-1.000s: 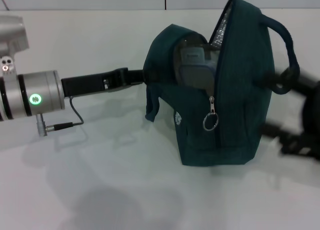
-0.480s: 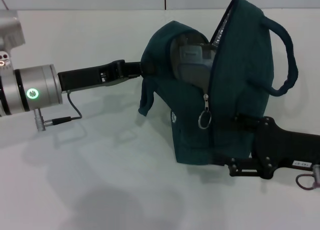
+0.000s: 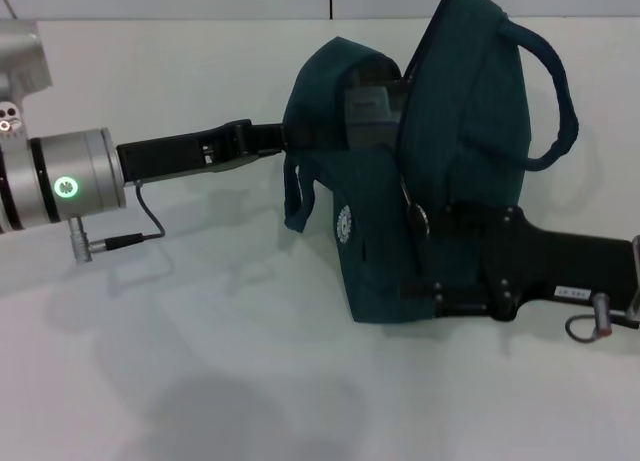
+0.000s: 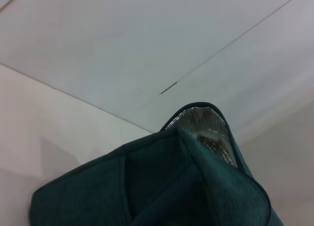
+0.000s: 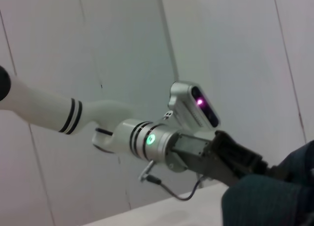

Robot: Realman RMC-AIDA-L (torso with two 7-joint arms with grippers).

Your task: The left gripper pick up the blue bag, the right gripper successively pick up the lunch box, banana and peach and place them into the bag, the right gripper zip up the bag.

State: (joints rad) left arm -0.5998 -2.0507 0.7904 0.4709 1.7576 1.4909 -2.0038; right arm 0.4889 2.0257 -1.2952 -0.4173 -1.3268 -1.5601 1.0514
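Head view: the black two-finger left gripper (image 3: pixel 283 139) is clamped on the upper left edge of the dark teal-blue fabric bag (image 3: pixel 470 131), held upright on the white table (image 3: pixel 200 361). The all-black right gripper (image 3: pixel 425 241) is pressed against the bag's front by the zipper; its fingers are wide open.

One blue bag (image 3: pixel 440 181), one lunch box (image 3: pixel 372 106) inside, two grippers, left gripper (image 3: pixel 278 138), right gripper (image 3: pixel 440 243)

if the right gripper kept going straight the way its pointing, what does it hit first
Probably the blue bag: the right gripper already sits against its front by the zipper, pointing toward the robot's left.
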